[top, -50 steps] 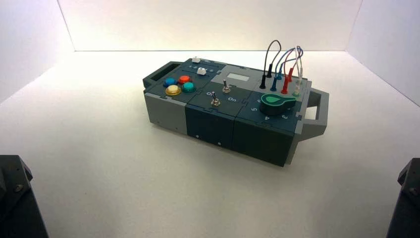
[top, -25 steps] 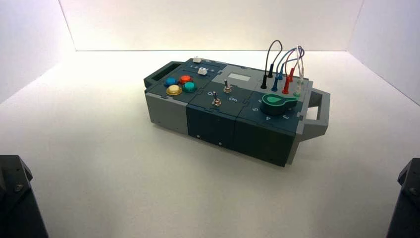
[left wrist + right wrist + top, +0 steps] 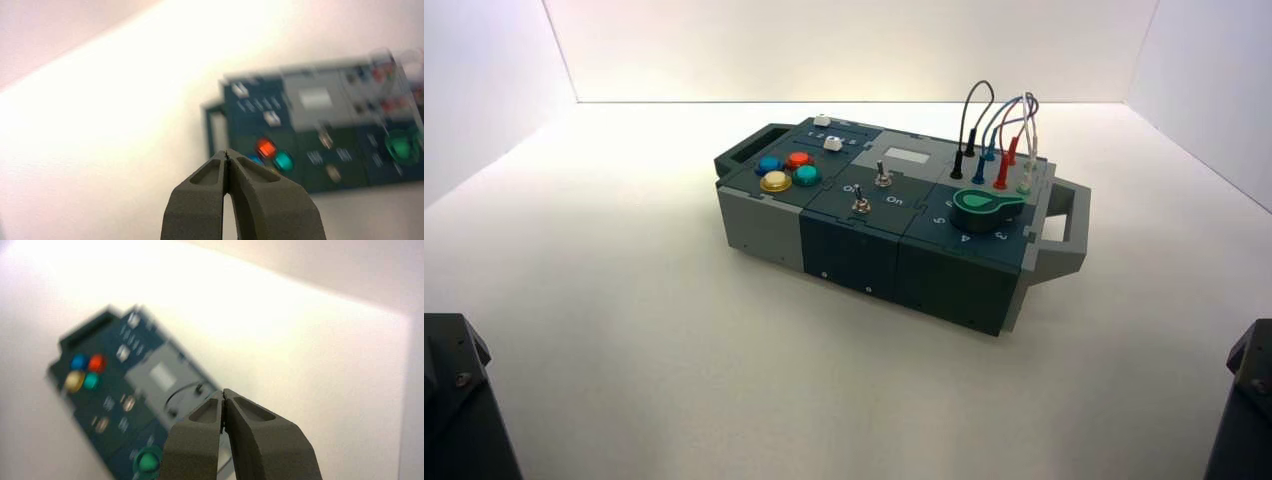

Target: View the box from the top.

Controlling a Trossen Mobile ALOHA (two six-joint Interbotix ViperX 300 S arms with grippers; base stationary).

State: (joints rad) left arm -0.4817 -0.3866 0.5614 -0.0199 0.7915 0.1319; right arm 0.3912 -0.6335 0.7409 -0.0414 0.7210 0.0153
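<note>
The box [image 3: 864,250] is long, dark teal and grey, and lies at an angle in the middle of the white floor. Its top carries coloured round buttons [image 3: 786,171], two toggle switches [image 3: 870,190], a green dial [image 3: 984,205] and plugged wires [image 3: 999,130]. My left gripper [image 3: 227,154] is shut and empty, held off from the box [image 3: 320,135], which lies beyond its tips. My right gripper [image 3: 223,392] is shut and empty, also apart from the box [image 3: 125,405]. Neither gripper's fingers show in the high view.
White walls close the floor at the back and both sides. Dark arm parts sit at the near left corner [image 3: 454,400] and the near right corner [image 3: 1249,400]. The box has handles at its left end [image 3: 749,145] and right end [image 3: 1069,225].
The box and background sit very slightly further right in the high view. Nothing else differs.
</note>
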